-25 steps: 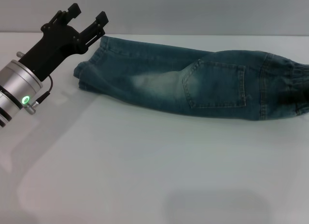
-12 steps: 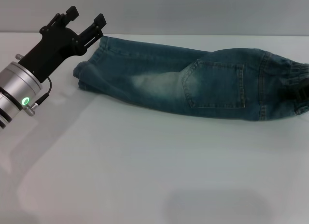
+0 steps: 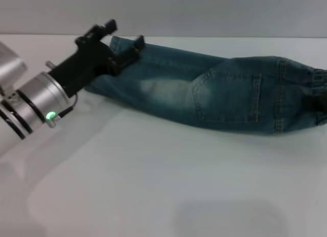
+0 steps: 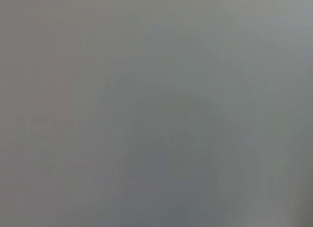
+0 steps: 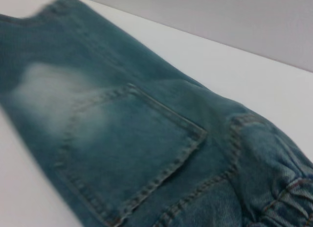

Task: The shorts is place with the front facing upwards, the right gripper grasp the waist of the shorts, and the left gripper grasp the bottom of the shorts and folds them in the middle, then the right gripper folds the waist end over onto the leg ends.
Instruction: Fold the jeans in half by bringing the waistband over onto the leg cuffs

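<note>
Head view: shorts (image 3: pixel 214 94) lying lengthwise on the white table (image 3: pixel 163 186), already doubled along the middle, rear patch pocket (image 3: pixel 227 96) facing up, one pale faded patch (image 3: pixel 161 89) beside it. Left gripper (image 3: pixel 124 34) at the leg ends (image 3: pixel 120 48), fingers (image 3: pixel 110 25) spread apart, one prong beyond the far edge of the cuff, the other hovering over the denim; no cloth pinched between them as far as can be judged. Waist (image 3: pixel 311 91) at the opposite end, well apart from these fingers, gathered and puckered. Right gripper just visible at the right edge of the head view; right wrist view filled by the pocket and the ruffled waistband close by, so probably near the waist, finger state impossible to tell. Left wrist view blank grey, nothing to read. Step in hand, as judged: lengthwise fold complete, left gripper open above the cuffs ahead of the waist-over-legs fold. For a clean result: keep cuffs flat and aligned, clear the left fingers from the landing zone, grip both waistband layers together, lift high enough to avoid dragging, lay the waist squarely over the cuffs.
</note>
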Available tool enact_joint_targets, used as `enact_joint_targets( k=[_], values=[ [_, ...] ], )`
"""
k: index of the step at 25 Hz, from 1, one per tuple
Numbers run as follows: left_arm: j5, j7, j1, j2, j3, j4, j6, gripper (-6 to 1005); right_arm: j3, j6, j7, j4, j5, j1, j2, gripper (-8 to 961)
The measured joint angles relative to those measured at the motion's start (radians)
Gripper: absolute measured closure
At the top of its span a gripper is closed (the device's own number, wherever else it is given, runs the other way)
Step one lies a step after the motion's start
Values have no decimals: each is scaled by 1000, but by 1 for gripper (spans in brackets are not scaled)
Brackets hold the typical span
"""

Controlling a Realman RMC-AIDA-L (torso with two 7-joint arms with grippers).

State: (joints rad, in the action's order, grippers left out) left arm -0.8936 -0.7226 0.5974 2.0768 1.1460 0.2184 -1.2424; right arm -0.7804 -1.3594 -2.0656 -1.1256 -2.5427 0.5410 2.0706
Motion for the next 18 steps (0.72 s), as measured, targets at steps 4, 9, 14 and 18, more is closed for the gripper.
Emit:
enact_joint_targets(
  k=[4,9,14,18],
  values=[
    [1,25,37,1,30,-44,6,169,17,-184,-26,-125,32,-33,0,863],
    [-1,27,73,2,52,-83,16,167,26,-380,-55,-243,34,-55,1,868],
    [2,27,95,2,94,-97,31,168,59,-516,-57,-274,35,-56,0,871],
    [-2,25,116,2,143,-112,69,169,104,-610,-43,-287,61,-62,-3,872]
  ],
)
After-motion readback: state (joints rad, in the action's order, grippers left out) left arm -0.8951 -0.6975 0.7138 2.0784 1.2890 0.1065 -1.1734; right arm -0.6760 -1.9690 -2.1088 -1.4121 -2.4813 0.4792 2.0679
